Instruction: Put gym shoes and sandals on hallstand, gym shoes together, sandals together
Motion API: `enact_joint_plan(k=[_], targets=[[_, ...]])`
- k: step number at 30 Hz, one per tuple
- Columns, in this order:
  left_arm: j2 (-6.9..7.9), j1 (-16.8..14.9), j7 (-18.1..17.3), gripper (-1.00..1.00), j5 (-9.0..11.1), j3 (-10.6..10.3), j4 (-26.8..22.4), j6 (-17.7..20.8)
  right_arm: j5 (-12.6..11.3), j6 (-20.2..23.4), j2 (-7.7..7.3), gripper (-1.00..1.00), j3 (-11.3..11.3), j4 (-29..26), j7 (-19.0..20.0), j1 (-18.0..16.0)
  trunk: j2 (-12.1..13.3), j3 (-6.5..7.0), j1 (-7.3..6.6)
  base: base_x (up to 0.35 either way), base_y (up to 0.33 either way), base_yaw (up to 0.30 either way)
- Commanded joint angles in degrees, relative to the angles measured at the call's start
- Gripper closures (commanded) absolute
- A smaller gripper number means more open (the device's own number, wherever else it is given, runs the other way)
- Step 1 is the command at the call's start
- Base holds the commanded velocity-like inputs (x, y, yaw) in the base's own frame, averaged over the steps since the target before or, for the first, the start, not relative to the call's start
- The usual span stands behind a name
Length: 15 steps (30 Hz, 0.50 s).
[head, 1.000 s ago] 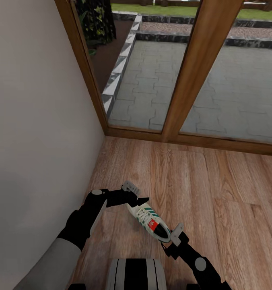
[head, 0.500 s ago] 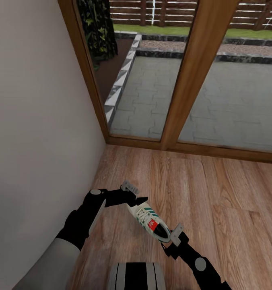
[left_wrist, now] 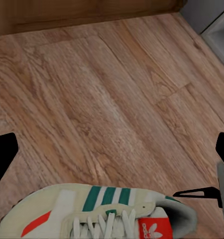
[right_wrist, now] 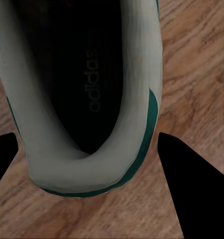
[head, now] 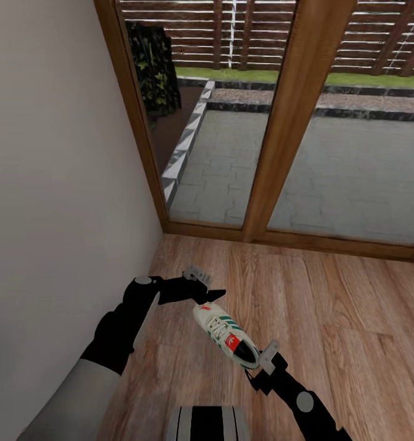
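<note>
One gym shoe (head: pixel 225 334), white with green stripes and a red tongue patch, hangs a little above the corridor floor (head: pixel 329 306). My right gripper (head: pixel 256 362) is shut on its heel. In the right wrist view the heel (right_wrist: pixel 87 164) sits between the two black fingers (right_wrist: pixel 191 189). My left gripper (head: pixel 208 296) is open just beyond the toe and does not touch it. The left wrist view has the shoe (left_wrist: pixel 107 211) below the wide-spread fingers (left_wrist: pixel 2 154). The sandals and the hallstand are out of view.
A plain wall (head: pixel 60 184) runs close along my left arm. Ahead stand glass doors in a wooden frame (head: pixel 286 122), with a paved patio and a fence outside. Wood flooring extends to the right. My base (head: pixel 207 422) is at the bottom edge.
The camera has tilted up, so doors and floor sit lower in the picture. The shoe stays in my right gripper. My left gripper has edged slightly away from the toe.
</note>
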Motion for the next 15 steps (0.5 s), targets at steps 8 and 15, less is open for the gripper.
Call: enact_joint_plan(k=[8, 15], targets=[[6.38, 1.16, -0.15, -1.00, -1.22, 1.17, -8.74, 3.90, 0.33, -0.27, -0.17, 1.00, -0.52, -0.09, 0.10, -0.01, 0.04, 1.58, -0.11, 0.000, 0.000, 0.000], [7.59, 2.49, 0.09, -1.00, -1.45, 1.99, -8.84, 3.81, -3.14, -4.24, -0.62, 1.00, -9.38, 0.01, 0.47, -0.01, 0.04, 2.21, -0.11, 0.000, 0.000, 0.000]])
